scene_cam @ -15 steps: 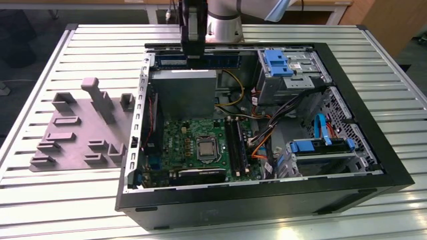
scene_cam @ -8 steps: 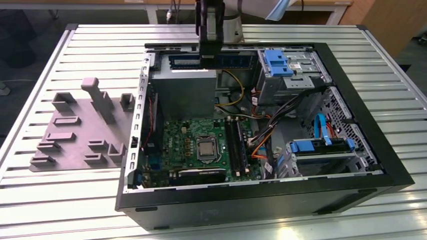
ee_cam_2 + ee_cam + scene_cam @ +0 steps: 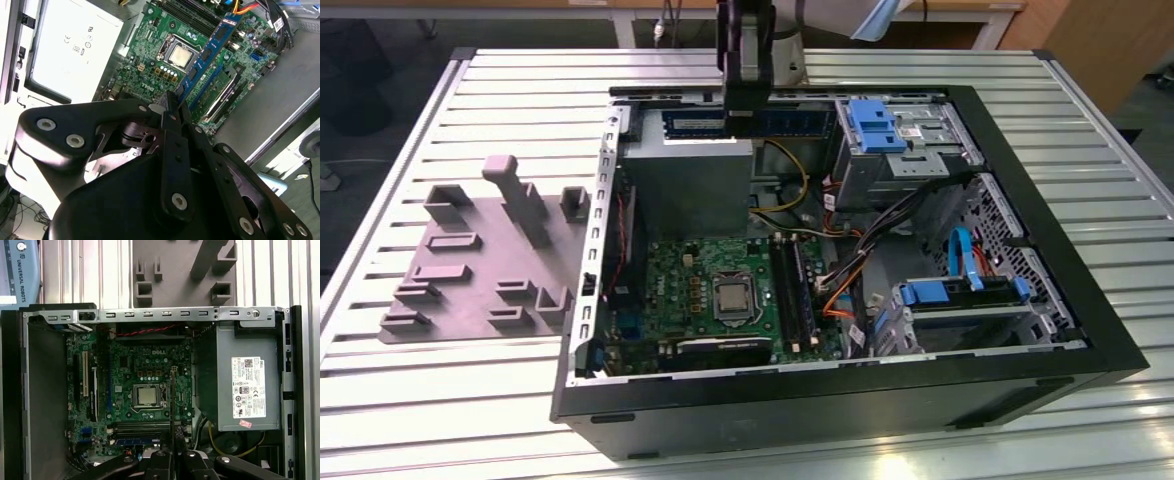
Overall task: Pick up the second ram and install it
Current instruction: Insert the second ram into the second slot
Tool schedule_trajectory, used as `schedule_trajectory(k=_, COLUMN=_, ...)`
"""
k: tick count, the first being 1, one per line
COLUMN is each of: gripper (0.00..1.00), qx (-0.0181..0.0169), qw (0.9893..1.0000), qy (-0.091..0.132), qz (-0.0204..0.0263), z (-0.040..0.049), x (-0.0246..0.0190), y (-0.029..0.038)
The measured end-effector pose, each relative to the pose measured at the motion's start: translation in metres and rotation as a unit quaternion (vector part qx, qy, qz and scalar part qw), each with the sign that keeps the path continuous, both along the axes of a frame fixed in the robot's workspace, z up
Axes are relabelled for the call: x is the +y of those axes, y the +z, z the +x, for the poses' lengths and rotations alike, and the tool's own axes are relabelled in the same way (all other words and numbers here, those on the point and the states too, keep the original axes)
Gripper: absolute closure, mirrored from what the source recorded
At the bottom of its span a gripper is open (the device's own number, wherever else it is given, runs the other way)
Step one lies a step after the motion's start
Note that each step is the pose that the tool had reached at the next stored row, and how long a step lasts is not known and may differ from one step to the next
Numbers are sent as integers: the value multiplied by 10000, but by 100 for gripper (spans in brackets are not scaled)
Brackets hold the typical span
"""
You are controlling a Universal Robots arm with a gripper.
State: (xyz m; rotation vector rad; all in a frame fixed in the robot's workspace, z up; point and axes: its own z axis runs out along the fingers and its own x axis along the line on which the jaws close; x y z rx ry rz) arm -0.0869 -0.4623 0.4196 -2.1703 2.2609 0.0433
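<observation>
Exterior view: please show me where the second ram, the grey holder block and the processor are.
second ram [image 3: 794,121], exterior view, on its blue board, toward the view's right end.
grey holder block [image 3: 480,265], exterior view, on its flat base.
processor [image 3: 731,298], exterior view, on its metal lid.

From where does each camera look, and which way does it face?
Exterior view: off the arm, above the table, looking down into the open computer case; the gripper shows, gripping the second ram.
First wrist view: on the arm, looking straight down on the motherboard; the gripper's links show.
Second wrist view: on the arm, looking slantwise past the gripper at the motherboard.
Shared: both wrist views show the processor and the power supply.
</observation>
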Motion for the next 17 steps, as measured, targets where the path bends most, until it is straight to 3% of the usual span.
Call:
schedule_trajectory(k=10, gripper=86, qx=0, qw=10000, qy=-36, qz=0, z=2, x=0, y=0)
schedule_trajectory(k=17, gripper=86, qx=0, qw=9997, qy=-247, qz=-1, z=2, x=0, y=-2)
